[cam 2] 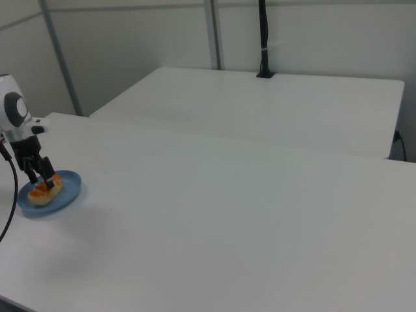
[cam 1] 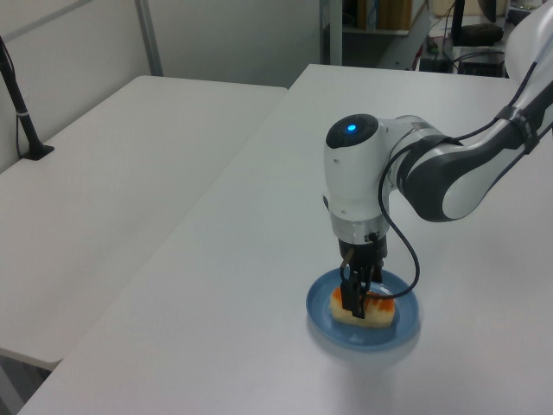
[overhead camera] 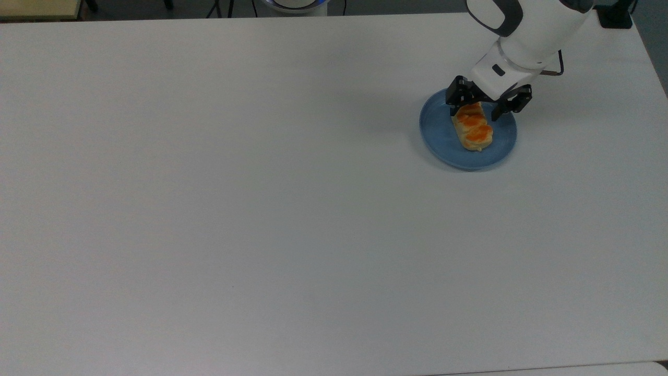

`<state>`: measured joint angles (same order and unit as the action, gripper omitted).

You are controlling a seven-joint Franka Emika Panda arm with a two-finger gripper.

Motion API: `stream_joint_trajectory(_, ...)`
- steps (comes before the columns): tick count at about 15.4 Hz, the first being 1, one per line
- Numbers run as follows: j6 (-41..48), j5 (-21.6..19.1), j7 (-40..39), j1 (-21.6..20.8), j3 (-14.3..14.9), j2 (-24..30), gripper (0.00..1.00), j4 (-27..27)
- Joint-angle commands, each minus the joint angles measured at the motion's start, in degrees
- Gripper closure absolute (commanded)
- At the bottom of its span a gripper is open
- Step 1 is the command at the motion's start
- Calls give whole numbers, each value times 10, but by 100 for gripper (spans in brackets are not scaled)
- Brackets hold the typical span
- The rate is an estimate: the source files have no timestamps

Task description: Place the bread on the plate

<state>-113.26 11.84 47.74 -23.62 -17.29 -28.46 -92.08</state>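
Observation:
The bread (overhead camera: 474,131), a pale bun with orange-brown lumps on top, lies flat on the light blue plate (overhead camera: 438,138) near the table's far right in the top view. My gripper (overhead camera: 480,107) stands low over the bread's far end, open, one finger on each side of the bun and apart from it. In the left view the gripper (cam 1: 358,297) reaches down to the bread (cam 1: 373,310) inside the plate (cam 1: 321,313). At the right view's left, the gripper (cam 2: 38,174) stands over the bread (cam 2: 45,190) on the plate (cam 2: 69,195).
The white table (overhead camera: 235,209) stretches wide and bare to the top view's left and front of the plate. A second white table (cam 1: 104,173) stands beside it in the left view. The arm's cable (cam 1: 406,251) loops close beside the gripper.

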Motion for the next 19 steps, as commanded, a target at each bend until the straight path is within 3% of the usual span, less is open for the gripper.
stream_joint_trajectory(1,52,-15,8,32,4,64,0,-8)
stream_joint_trajectory(6,156,-84,-85,139,24,181,0,-7)
stream_joint_trajectory(12,206,-111,-225,154,167,285,0,-9)
stream_joint_trajectory(14,205,-120,-267,174,196,303,0,-9)
stream_joint_trajectory(17,201,-121,-373,232,198,311,0,-8)
stream_joint_trajectory(19,192,-121,-410,243,199,308,0,-8)
